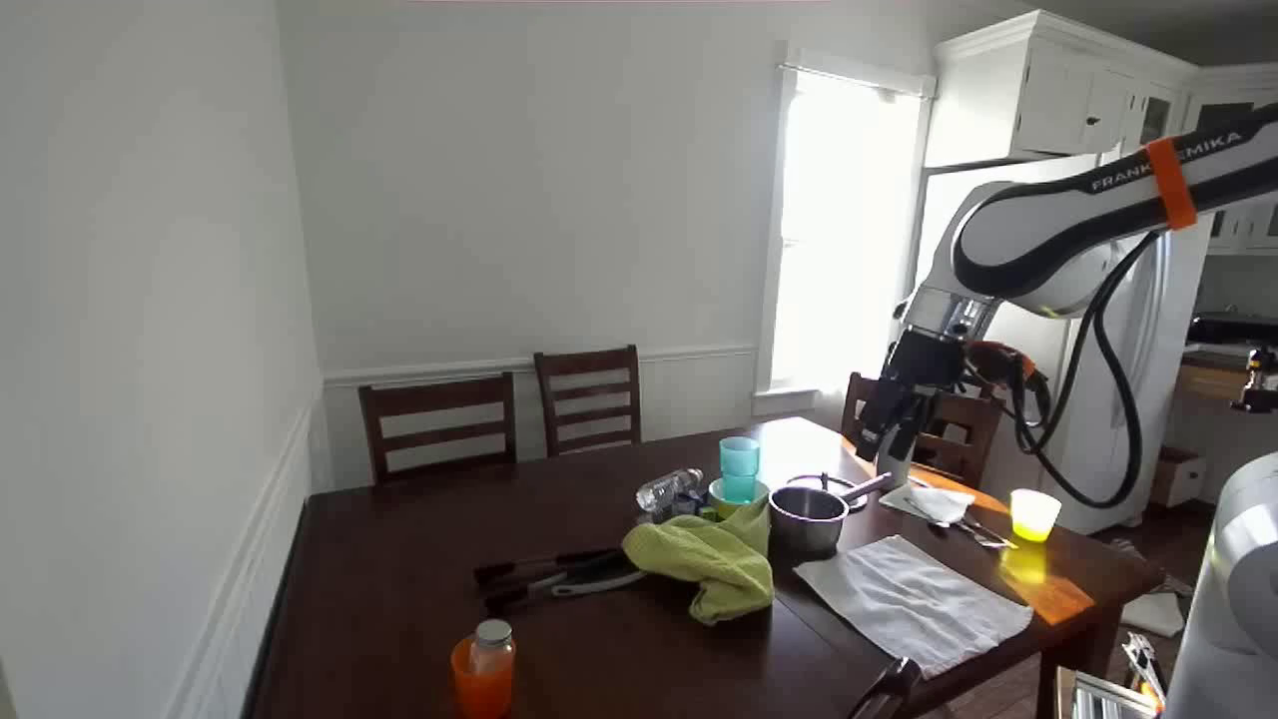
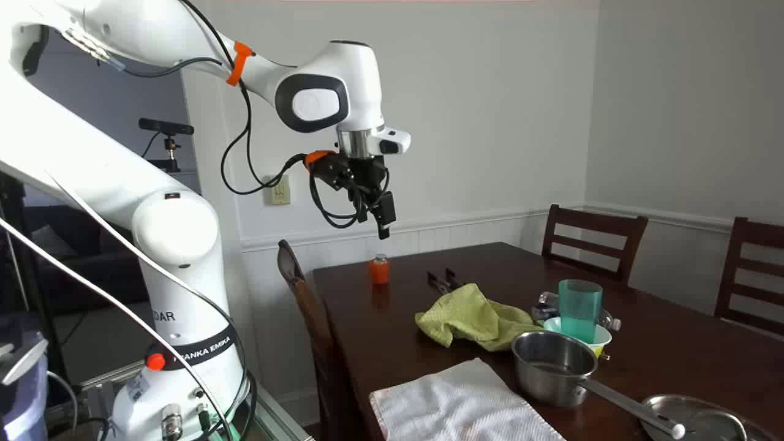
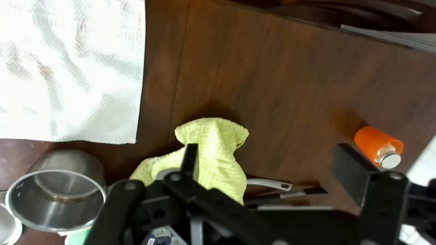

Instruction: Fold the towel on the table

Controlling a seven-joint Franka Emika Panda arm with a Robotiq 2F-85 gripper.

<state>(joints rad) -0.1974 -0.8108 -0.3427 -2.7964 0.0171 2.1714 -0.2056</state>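
A white towel lies spread out with light wrinkles on the dark table. It shows in both exterior views (image 1: 919,604) (image 2: 459,407) and at the upper left of the wrist view (image 3: 75,75). A yellow-green towel lies crumpled beside it, in both exterior views (image 1: 709,574) (image 2: 468,315) and in the wrist view (image 3: 214,149), partly covering some utensils. My gripper is raised above the table, in both exterior views (image 1: 887,439) (image 2: 373,222). In the wrist view its fingers (image 3: 272,166) are wide apart with nothing held between them. One finger hides part of the yellow-green towel.
A steel pot (image 1: 807,534) (image 2: 551,367) stands close to both towels, its handle sticking out. A teal cup (image 1: 739,467) in a bowl and a clear bottle (image 1: 667,489) are behind. An orange cup (image 1: 484,687) holds a jar. Utensil handles (image 1: 569,577) and a yellow cup (image 1: 1033,514) are on the table.
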